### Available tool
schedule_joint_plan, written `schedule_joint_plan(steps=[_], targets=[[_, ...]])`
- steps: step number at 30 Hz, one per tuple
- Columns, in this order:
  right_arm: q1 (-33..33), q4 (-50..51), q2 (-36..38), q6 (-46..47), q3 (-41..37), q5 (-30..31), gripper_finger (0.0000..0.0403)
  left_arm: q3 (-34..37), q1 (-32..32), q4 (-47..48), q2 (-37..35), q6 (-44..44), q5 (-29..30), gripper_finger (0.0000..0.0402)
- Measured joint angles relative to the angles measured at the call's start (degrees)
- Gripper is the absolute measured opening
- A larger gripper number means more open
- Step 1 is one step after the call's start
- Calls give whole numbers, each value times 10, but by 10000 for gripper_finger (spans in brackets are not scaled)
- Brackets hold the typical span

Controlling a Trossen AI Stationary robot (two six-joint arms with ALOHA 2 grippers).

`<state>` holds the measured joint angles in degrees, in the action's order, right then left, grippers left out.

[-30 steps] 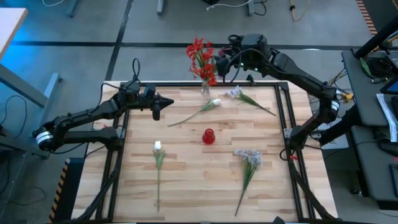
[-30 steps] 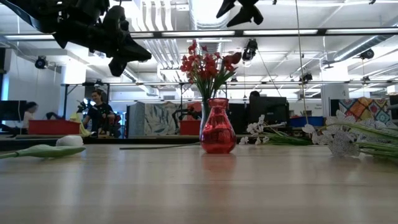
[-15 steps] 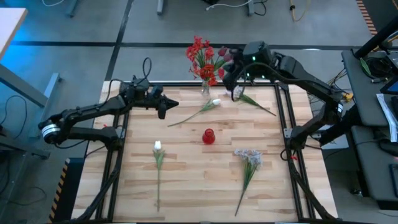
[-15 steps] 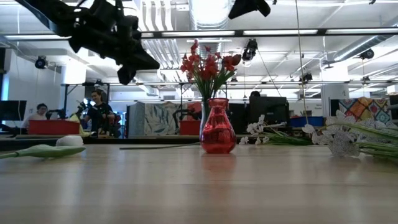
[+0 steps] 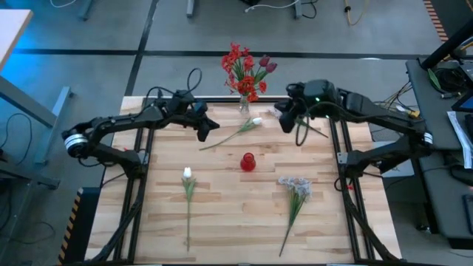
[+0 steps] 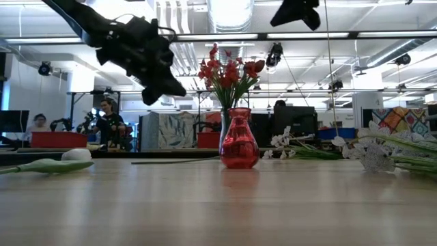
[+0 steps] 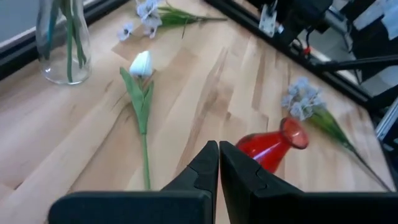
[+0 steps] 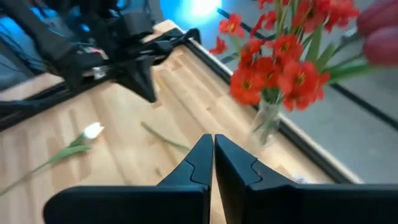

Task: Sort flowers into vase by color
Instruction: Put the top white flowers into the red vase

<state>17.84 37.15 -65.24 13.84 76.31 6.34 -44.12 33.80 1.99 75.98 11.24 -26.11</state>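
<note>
A clear vase (image 5: 244, 104) at the table's far edge holds red flowers (image 5: 242, 68) and two maroon buds (image 5: 267, 65). A small red vase (image 5: 247, 161) stands mid-table. Lying flat on the table are a white tulip (image 5: 255, 121), a second white tulip (image 5: 188, 174), a pale blue-white cluster (image 5: 295, 186), and another cluster (image 5: 281, 111) partly under my right arm. My left gripper (image 5: 205, 134) hovers shut above the table, left of the first tulip's stem. My right gripper (image 5: 299, 137) hovers shut, right of the clear vase. Neither holds anything.
A black frame rail (image 5: 336, 140) runs along the table's right side, and another (image 5: 144, 148) along its left. Bare wood lies between the red vase and the near edge. People (image 6: 109, 123) are in the room far behind the table.
My right gripper has drawn back from the flowers in the clear vase, going toward the table's right and near edges, and has shut. My left gripper has moved toward the table's right, closer to the white tulip's stem, staying shut. The flowers have not moved.
</note>
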Motion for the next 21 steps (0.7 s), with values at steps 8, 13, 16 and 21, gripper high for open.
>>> schedule_joint_plan(steps=[8,13,16,21], targets=[[-2,-8,71,32,-88,-4,9,-51,0,44,77,-36,2,0],[-2,-16,98,31,-115,-4,9,-93,-1,90,121,-56,44,3],[-2,-17,110,27,-129,-5,9,-116,0,106,140,-75,46,18],[-2,-15,127,26,-153,-8,9,-141,-2,140,178,-97,53,58]])
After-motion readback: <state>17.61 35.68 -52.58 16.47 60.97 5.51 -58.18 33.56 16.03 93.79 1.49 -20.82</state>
